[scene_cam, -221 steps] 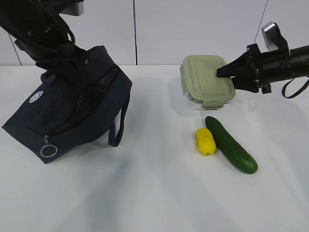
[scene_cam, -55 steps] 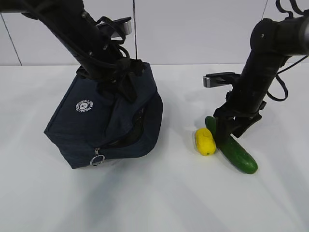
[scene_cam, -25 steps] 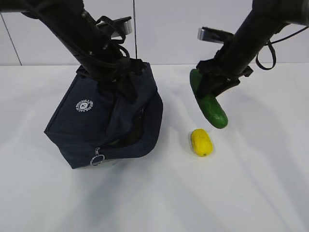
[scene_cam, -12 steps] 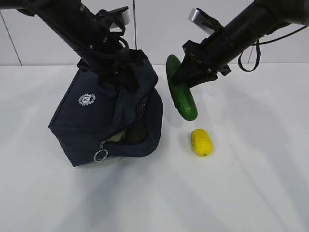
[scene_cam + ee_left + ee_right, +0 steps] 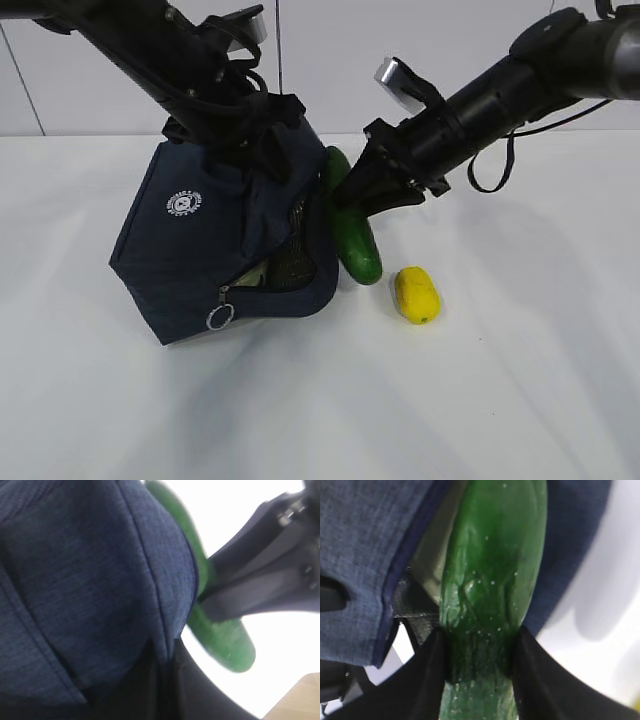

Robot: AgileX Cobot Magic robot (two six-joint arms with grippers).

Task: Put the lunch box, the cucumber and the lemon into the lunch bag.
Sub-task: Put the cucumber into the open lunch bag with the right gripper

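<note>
The navy lunch bag (image 5: 205,235) hangs tilted with its zipped mouth gaping to the right. My left gripper (image 5: 243,138) is shut on the fabric at its top, and that cloth (image 5: 90,580) fills the left wrist view. A pale sliver of the lunch box (image 5: 262,272) shows inside the mouth. My right gripper (image 5: 352,196) is shut on the dark green cucumber (image 5: 354,240), held off the table with its lower end beside the bag's opening. In the right wrist view the black fingers (image 5: 422,680) clamp the cucumber (image 5: 492,575) in front of the bag's rim (image 5: 365,555). The yellow lemon (image 5: 416,293) lies on the table, right of the cucumber.
The white table (image 5: 480,400) stretches in front and to the right. A pale wall (image 5: 400,60) closes off the back. The bag's metal ring pull (image 5: 217,317) dangles at its lower front corner. The right arm (image 5: 520,80) reaches in from the upper right.
My right gripper has carried the cucumber left and down, from above the lemon to the bag's mouth. The bag has tipped slightly in the left gripper's hold. The lemon has not moved.
</note>
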